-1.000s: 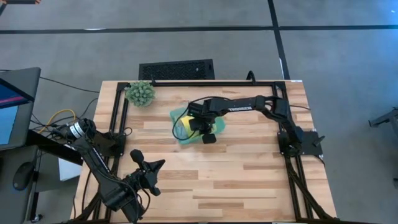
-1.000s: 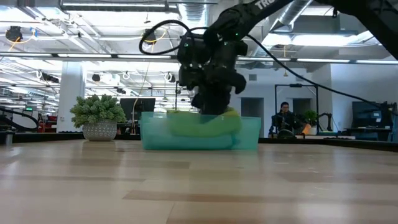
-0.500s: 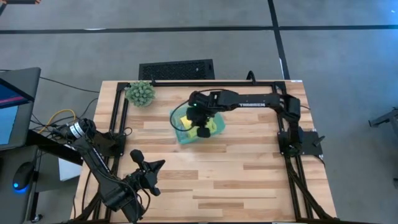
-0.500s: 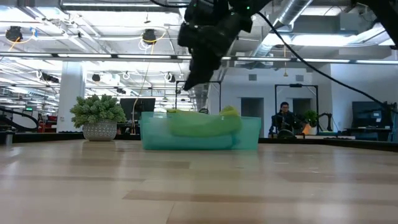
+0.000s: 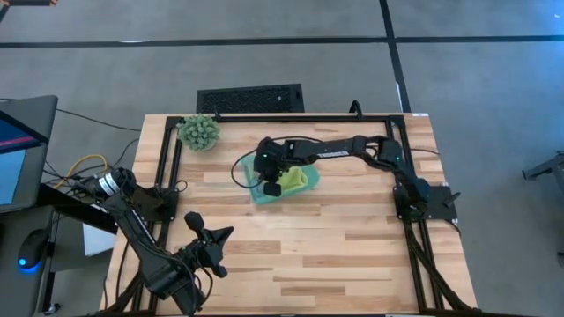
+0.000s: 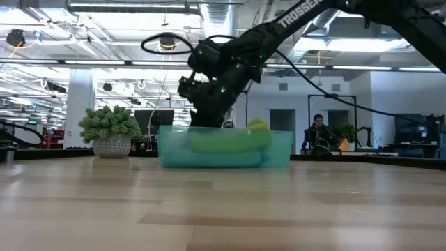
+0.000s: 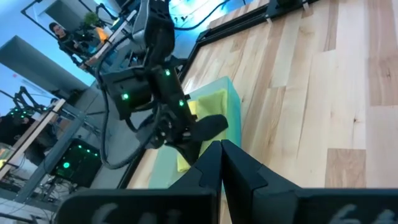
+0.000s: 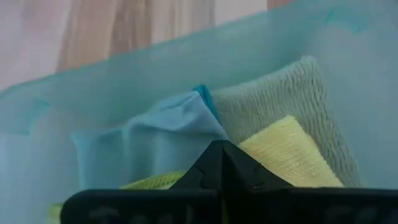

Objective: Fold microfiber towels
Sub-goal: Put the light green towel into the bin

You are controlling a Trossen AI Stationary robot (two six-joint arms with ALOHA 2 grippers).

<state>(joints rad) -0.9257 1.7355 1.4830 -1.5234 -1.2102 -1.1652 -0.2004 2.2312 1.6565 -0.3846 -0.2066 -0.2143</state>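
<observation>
Change: half a second ago my right gripper [image 5: 271,187] hung raised above the translucent teal plastic tray [image 5: 304,187]; it has now come down into the tray's left end, and my arm has swung in from the right at a lower angle
Right gripper: my two dark fingers [image 8: 214,163] meet at the tips, closed, with no cloth between them that I can see
Left gripper: my left gripper [image 5: 210,241] waits closed near the table's front left corner, well apart from the tray
Towels: all four lie bunched in the tray near the middle of the pale wooden slatted table [image 5: 352,255], none spread out
Towels against my right fingertips: the light blue microfiber towel [image 8: 149,140] sits just beyond them, the yellow microfiber towel [image 8: 286,152] just beside them, the pale sage green microfiber towel [image 8: 280,102] behind the yellow one, and the lime green microfiber towel [image 8: 152,181] peeks out beside the blue one
Lie of the towels: the yellow towel's corner points away from my fingertips; the crumpled pile has no long axis I can tell
Elsewhere: a spiky green plant ball [image 5: 199,131] stands at the table's far left corner
</observation>
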